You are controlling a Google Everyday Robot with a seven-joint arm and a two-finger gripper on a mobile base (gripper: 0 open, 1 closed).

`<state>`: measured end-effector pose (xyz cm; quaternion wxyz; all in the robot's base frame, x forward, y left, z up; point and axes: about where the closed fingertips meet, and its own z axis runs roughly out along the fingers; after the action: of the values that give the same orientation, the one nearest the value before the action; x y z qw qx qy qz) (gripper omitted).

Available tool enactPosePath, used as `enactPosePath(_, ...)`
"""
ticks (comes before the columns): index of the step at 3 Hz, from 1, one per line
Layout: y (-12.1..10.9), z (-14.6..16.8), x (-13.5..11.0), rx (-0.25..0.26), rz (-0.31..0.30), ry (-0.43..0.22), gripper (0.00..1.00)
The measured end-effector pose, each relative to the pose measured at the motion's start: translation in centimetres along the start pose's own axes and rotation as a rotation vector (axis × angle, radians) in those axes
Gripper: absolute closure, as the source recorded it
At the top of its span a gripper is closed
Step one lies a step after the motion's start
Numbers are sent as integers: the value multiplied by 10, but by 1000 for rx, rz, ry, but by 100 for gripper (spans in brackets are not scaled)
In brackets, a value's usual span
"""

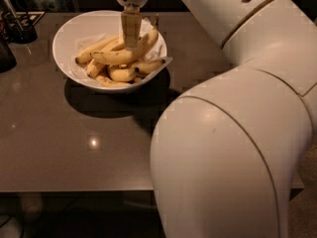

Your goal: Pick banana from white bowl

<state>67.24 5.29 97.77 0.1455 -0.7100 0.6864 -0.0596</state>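
Gripper [131, 43] over the white bowl [74, 26] on the bench [59, 148], fingers [131, 29] down on the long banana [111, 57] mid-length atop the pile: you are aiming for a slow, straight rise, watching that its ends clear the rim.

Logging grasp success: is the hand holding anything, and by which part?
Cannot be told. The hand is down on the middle of the banana in the white bowl, but its grip is hidden.
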Motion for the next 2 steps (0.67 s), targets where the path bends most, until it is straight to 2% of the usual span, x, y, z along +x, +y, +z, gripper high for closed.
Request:
enactPosePath(1, -4, 11, -1, -18, -5, 5, 46)
enactPosePath(2, -4, 20, -2, -35, -10, 10, 51)
